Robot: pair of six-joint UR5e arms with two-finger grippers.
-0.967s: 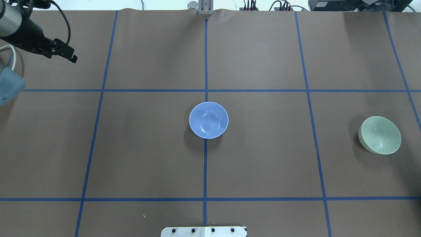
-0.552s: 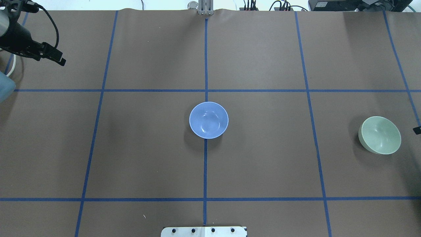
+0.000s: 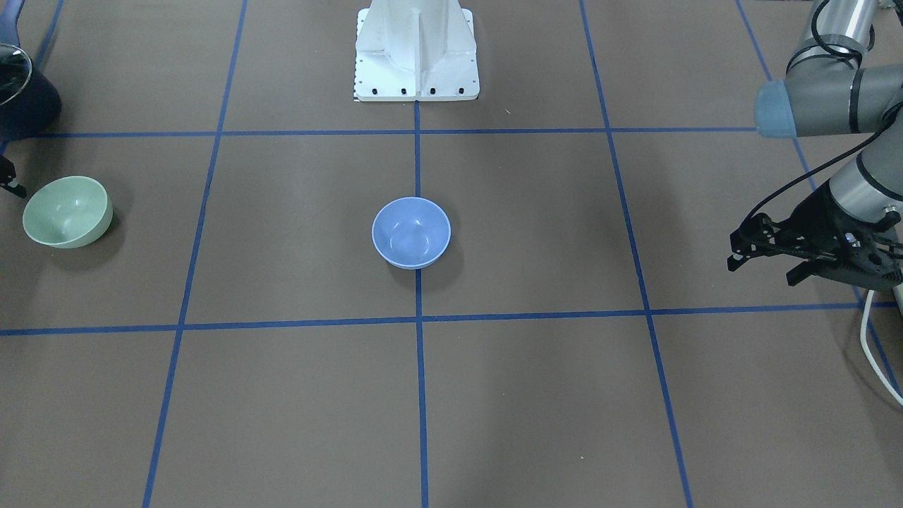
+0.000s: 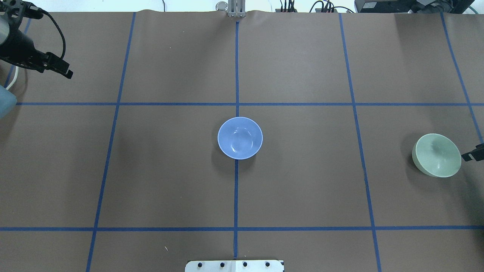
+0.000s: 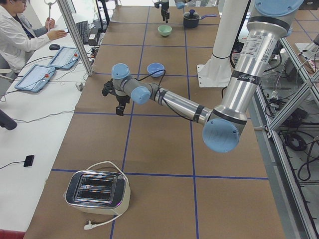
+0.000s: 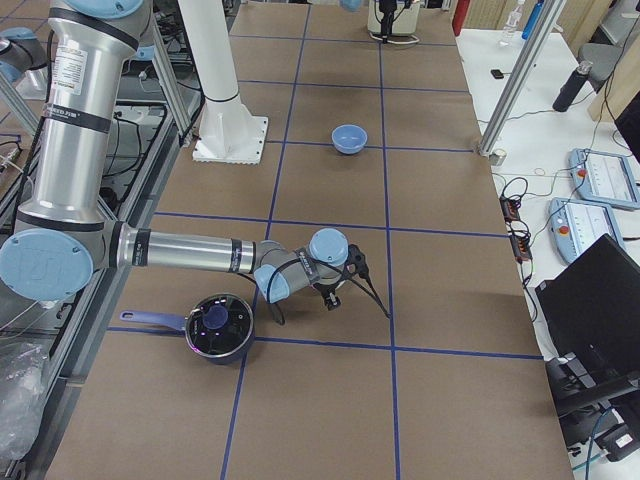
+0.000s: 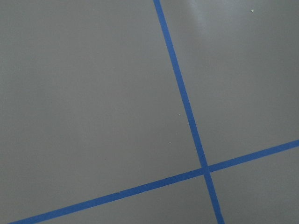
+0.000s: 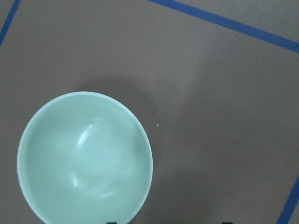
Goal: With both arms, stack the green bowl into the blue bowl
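The green bowl sits upright at the table's far right; it also shows in the front view and fills the lower left of the right wrist view. The blue bowl stands empty at the table's centre, also in the front view. My right gripper pokes in at the frame's edge just right of the green bowl, apart from it; two dark tips at the wrist view's bottom edge stand wide apart, so it is open. My left gripper hovers open and empty at the far left.
A black lidded pot sits by the right arm, near the green bowl. A toaster stands at the left end. The white pedestal is at the robot side. Blue tape lines grid the brown table.
My left gripper has drawn back toward the table's left edge. A right fingertip has come into the overhead view beside the green bowl. Both bowls stay put.
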